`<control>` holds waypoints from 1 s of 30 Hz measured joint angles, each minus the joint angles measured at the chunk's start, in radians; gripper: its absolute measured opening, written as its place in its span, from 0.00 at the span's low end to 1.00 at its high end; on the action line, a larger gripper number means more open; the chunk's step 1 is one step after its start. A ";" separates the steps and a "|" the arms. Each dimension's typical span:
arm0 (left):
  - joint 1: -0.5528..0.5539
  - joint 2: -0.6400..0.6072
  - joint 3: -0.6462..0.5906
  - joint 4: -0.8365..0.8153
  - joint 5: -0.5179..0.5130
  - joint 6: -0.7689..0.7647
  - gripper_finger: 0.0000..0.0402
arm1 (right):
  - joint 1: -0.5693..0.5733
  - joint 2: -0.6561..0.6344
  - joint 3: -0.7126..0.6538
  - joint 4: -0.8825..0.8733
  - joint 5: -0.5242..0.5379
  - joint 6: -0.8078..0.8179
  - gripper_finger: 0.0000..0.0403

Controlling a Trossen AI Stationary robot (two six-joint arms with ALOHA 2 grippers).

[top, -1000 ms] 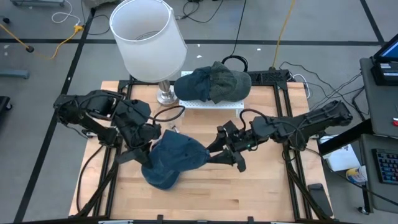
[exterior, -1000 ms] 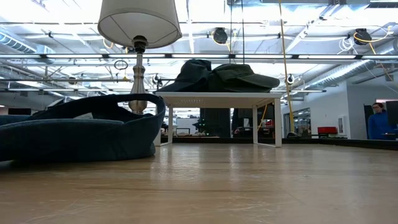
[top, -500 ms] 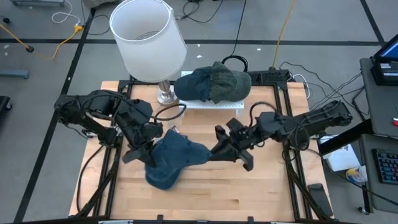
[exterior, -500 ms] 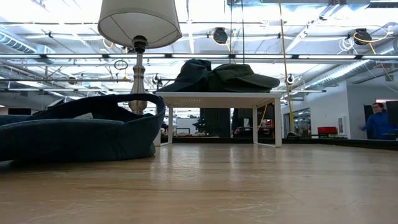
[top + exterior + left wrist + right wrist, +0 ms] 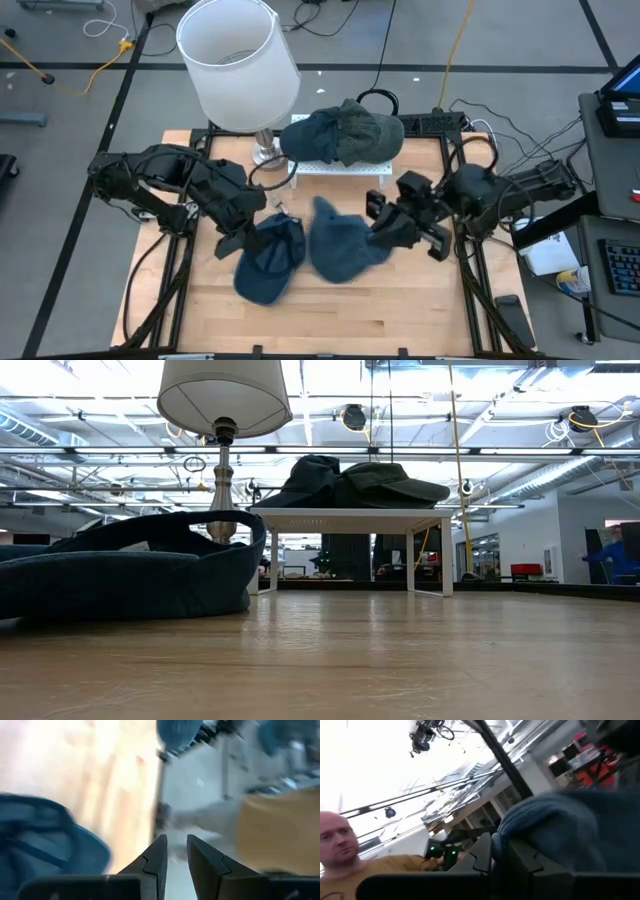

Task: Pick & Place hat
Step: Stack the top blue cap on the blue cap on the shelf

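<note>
From above: my right pincer (image 5: 392,228) is pinching the edge of a blue hat (image 5: 340,248) and holding it off toward my right side of the tabletop (image 5: 400,320); my left pincer (image 5: 243,238) is sitting at the rim of a second blue hat (image 5: 266,262) that is lying just beside the first, and I cannot tell from here whether those fingers are gripping it; behind both, a white rack (image 5: 340,168) is carrying two more hats (image 5: 342,134), next to a lamp (image 5: 238,66).

From tabletop height: neither pincer is showing; the blue hat (image 5: 125,575) on the wood is lying brim-up and slack, resting on the tabletop (image 5: 400,660); the rack (image 5: 350,518) is standing behind with its hats (image 5: 355,482) piled on top, beside the lamp (image 5: 224,400).

Left wrist: my fingers (image 5: 155,862) are standing slightly apart with nothing between them; blue fabric (image 5: 45,845) is lying off to one side, not in the gap; so I am reading this pincer as open and empty.

Right wrist: my fingers (image 5: 485,852) are pressed nearly together on a fold of blue cloth (image 5: 570,825); a person is showing in the room behind.

My judgement: the pick is done, one hat is in my right grip; the placing is not, and the rack is looking like the likely destination; the second hat is waiting.
</note>
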 joint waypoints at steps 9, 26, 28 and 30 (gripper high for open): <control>-0.148 0.000 0.000 0.009 -0.527 -0.026 0.15 | 0.000 -0.072 0.000 -0.129 0.076 -0.103 0.05; -0.512 -0.018 -0.152 0.157 -1.238 -0.259 0.17 | 0.000 -0.136 0.000 -0.264 0.373 -0.248 0.05; -0.532 -0.035 -0.196 0.159 -1.264 -0.300 0.19 | 0.000 -0.134 0.000 -0.269 0.433 -0.271 0.05; -0.545 -0.056 -0.236 0.187 -1.286 -0.319 0.20 | -0.002 -0.124 0.000 -0.255 0.498 -0.300 0.05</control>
